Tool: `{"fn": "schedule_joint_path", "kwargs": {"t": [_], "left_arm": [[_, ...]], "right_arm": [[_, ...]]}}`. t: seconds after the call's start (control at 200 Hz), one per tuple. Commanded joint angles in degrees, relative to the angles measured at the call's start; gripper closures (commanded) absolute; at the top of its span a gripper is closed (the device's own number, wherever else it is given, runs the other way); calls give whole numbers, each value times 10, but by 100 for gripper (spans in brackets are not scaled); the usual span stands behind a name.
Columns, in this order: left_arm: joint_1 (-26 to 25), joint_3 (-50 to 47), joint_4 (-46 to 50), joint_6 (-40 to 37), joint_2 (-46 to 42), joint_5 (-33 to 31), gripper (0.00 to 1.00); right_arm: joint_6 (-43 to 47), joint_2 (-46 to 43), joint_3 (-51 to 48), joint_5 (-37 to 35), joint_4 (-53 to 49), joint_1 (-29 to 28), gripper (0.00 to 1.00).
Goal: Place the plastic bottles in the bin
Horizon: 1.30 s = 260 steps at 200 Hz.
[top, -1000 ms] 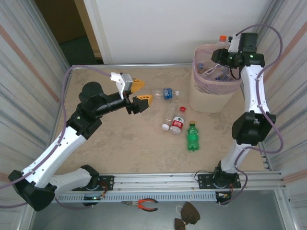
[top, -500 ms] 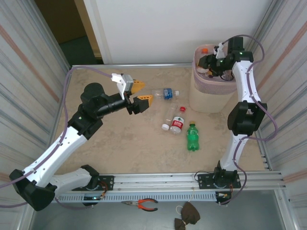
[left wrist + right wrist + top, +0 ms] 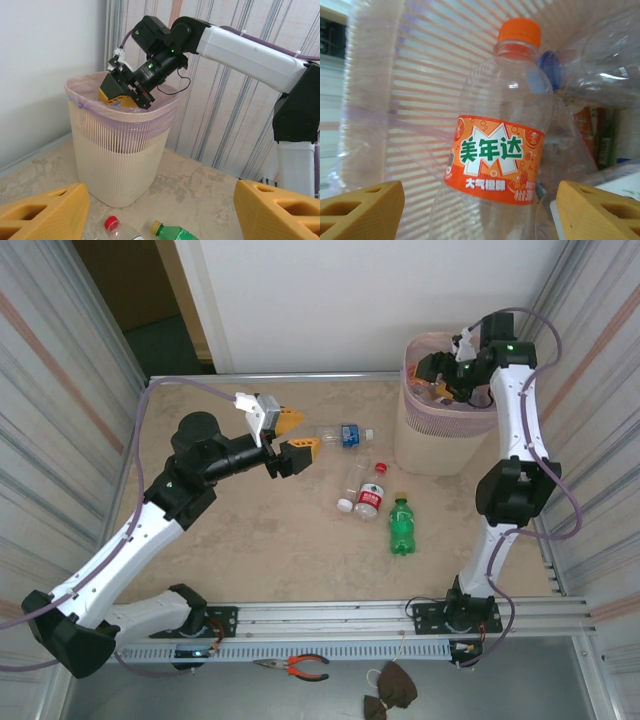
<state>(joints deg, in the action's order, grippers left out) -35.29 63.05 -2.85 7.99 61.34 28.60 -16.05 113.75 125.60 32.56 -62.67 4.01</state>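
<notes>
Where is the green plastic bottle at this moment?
In the top view, the green plastic bottle lies on the beige table, right of centre, just right of the red-labelled clear bottle, on the near side of the pale pink mesh bin.

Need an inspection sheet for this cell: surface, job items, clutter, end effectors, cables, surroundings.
Surface: beige table, mostly bare.
Job's things: pink bin at far right, holding bottles, an orange-capped bottle among them. Lying on the table: blue-label bottle, white-capped bottle, red-label bottle, green bottle.
Clutter: pliers and a brown object in front of the near rail, off the table.
End effectors: left end effector open, empty, above the table; right end effector open in the bin's mouth.
Cables: purple cable loops along each arm.
Surroundings: striped curtains on both sides, white wall behind.
</notes>
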Motion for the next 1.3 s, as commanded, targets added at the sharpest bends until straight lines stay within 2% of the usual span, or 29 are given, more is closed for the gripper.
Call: {"fn": "schedule_joint_path", "kwargs": {"t": [0.0, 0.25, 0.356, 0.626, 0.791, 0.982, 1.122, 1.247, 1.297], "left_arm": [[4, 7, -12, 7, 2, -5, 24], [4, 31, 28, 2, 39, -20, 26], [3, 58, 76, -30, 68, -31, 27], [9, 151, 238, -228, 176, -42, 26], [36, 219, 303, -335, 276, -31, 27], [73, 271, 295, -444, 384, 44, 23], [88, 313, 268, -514, 461, 63, 16], [107, 359, 257, -567, 529, 113, 14], [110, 379, 257, -589, 554, 110, 12]], "right_arm": [[4, -49, 22, -36, -6, -9, 24], [5, -91, 21, -48, -1, -16, 29], [8, -114, 15, -56, 2, -16, 30], [32, -192, -44, -68, 27, -8, 30], [39, -235, -81, -70, 32, 17, 30], [42, -287, -134, -59, 48, 37, 30], [52, -312, -155, -61, 45, 46, 30], [52, -330, -175, -56, 49, 47, 30], [52, -334, -178, -56, 45, 48, 30]]}}
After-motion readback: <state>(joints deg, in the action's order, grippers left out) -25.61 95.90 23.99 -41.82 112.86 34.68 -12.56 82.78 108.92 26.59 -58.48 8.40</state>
